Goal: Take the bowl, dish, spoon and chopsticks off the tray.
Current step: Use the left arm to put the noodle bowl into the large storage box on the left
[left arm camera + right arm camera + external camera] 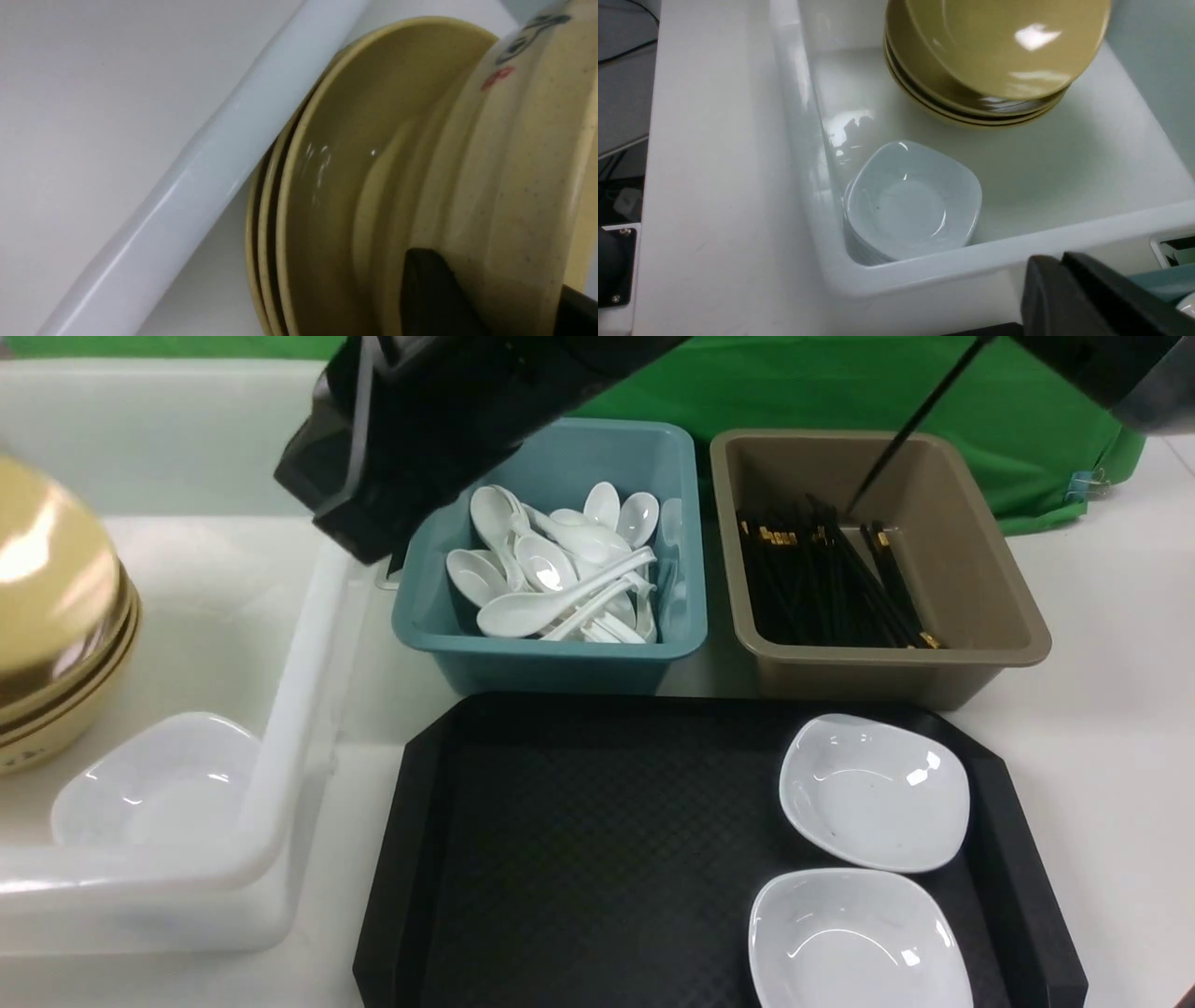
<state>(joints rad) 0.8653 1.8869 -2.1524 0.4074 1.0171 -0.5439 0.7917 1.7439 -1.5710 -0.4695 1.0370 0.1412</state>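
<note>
My left gripper [490, 273] is opening at the rim of the mustard-yellow bowl [509, 163]. The bowl is tilted over a stack of like bowls [275, 233] in the white bin. The bowl also shows at the far left of the front view [51, 569]; the left gripper itself does not show there. The black tray [579, 859] holds two white dishes [873, 791] [854, 941] at its right side. No spoon or chopsticks lie on it. My right gripper [1050, 261] is shut and empty beside the bin's right wall [359, 546].
The white bin [289, 709] at the left also holds a white dish [154, 789]. Behind the tray stand a teal tub [551, 658] of white spoons and a brown tub [896, 667] of black chopsticks. A thin black part of my arm hangs in front of the brown tub.
</note>
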